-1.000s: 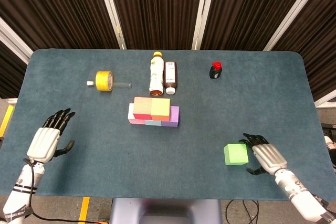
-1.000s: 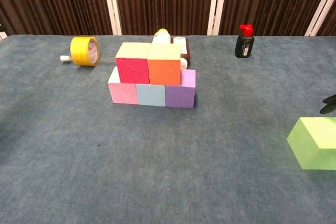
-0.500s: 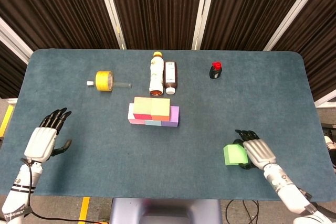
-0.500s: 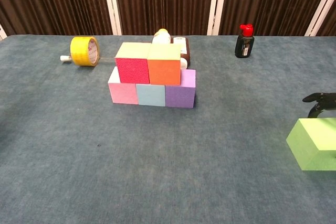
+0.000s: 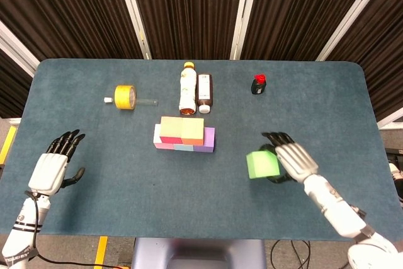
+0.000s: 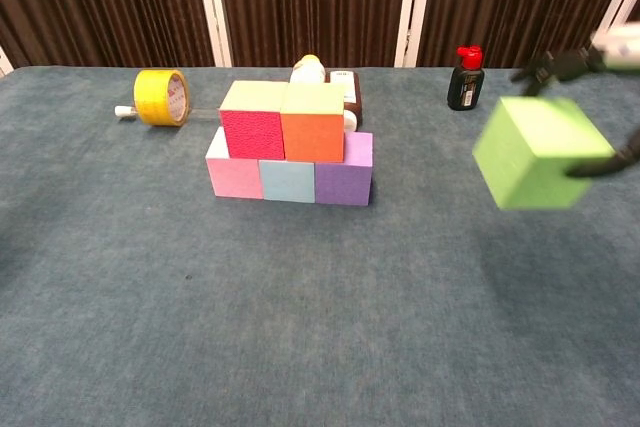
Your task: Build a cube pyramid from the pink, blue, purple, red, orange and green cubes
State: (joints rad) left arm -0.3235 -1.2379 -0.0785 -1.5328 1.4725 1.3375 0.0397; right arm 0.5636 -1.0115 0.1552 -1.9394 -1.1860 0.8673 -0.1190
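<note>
— Five of the six cubes were already placed, weren't they?

— Yes. Pink cube (image 6: 233,173), blue cube (image 6: 288,180) and purple cube (image 6: 343,172) sat touching in a row on the table (image 6: 300,327), with the red cube (image 6: 252,125) and orange cube (image 6: 313,127) side by side on top.

— And the green cube (image 6: 535,152)?

— Off the table, tilted, right of the stack and well apart from it. The right hand (image 5: 291,159) gripped it, fingers (image 5: 275,138) curled round its sides.

— So what was left?

— By my reckoning, only carrying it over and setting it on the red and orange pair.

— The left hand (image 5: 55,163)?

— Held nothing, fingers spread, near the table's left edge.

— Any writing to read?

— None legible. The tape (image 5: 124,97), the two bottles (image 5: 187,88) lying behind the stack and the small red-capped bottle (image 6: 465,78) carried labels too small to make out.
</note>
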